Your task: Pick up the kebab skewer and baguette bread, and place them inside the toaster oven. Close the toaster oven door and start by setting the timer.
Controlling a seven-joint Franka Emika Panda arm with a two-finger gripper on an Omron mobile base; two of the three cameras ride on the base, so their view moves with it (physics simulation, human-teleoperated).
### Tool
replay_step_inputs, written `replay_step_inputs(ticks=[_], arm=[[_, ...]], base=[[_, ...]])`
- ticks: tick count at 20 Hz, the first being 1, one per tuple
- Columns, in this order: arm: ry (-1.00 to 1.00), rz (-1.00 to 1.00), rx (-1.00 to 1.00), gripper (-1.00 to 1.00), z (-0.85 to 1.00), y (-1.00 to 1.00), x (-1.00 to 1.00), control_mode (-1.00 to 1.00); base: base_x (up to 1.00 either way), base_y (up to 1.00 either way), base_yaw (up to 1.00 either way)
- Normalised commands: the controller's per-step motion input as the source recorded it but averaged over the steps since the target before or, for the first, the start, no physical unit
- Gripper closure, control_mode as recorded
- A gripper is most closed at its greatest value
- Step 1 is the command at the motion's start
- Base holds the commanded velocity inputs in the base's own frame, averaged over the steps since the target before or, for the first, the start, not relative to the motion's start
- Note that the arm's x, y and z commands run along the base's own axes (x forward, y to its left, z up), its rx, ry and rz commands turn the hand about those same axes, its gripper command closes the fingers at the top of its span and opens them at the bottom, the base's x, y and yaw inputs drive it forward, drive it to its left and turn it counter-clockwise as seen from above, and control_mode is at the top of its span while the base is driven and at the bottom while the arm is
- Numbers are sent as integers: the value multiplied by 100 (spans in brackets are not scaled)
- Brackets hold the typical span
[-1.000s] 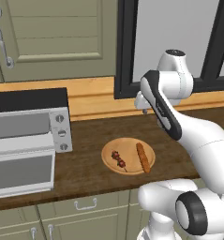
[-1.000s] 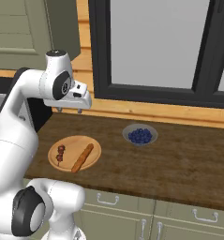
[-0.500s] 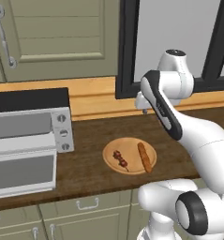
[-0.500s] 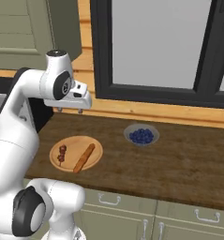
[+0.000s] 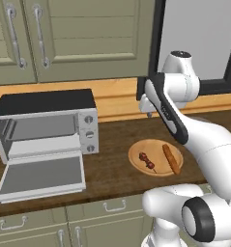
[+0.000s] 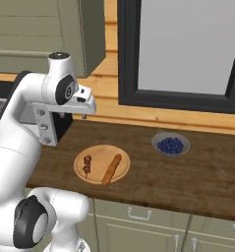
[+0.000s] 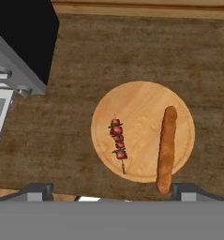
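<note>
The kebab skewer [image 7: 118, 143] lies on the left half of a round wooden plate [image 7: 141, 103], its dark red meat chunks bunched toward one end and the bare stick poking out toward the plate's rim. Beside it, apart and roughly parallel, the baguette bread [image 7: 166, 147] rests on the right half of the plate, one end reaching just past the rim. In the left base view the skewer [image 5: 148, 160] and the loaf [image 5: 171, 158] sit on the same plate [image 5: 155, 149], which stands on the dark wooden surface [image 5: 116, 140] to the right of the toaster oven [image 5: 47, 122]. The oven has a black top and three round knobs [image 5: 89, 134] down its right panel; its cavity stands open, and the toaster oven door [image 5: 42, 177] is folded down flat onto the surface in front of it. The gripper [image 5: 148, 102] hangs high above the surface, over the near part of the plate, touching nothing. In the hand view the two fingers [image 7: 36, 190] stand at the bottom corners, spread wide apart with nothing between them, and the plate lies below. In the right base view the gripper [image 6: 72, 115] hovers above the plate [image 6: 96, 173], and farther right on the surface [image 6: 197, 177] a small bowl of blueberries [image 6: 170, 144] sits well apart from the plate, below a dark-framed window [image 6: 180, 54].
</note>
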Motion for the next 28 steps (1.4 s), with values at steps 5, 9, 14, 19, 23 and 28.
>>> replay_step_inputs(ticks=[5,9,14,19,23,28], arm=[[0,0,0,-100,0,0,0,100],[0,0,0,-100,0,0,0,100],[0,0,0,-100,0,0,0,100],[0,0,0,-100,0,0,0,100],[0,0,0,-100,0,0,0,100],[0,0,0,-100,0,0,0,-100]], base=[[9,56,0],[1,8,0],[0,0,0],[0,0,0],[0,0,0],[0,0,0]])
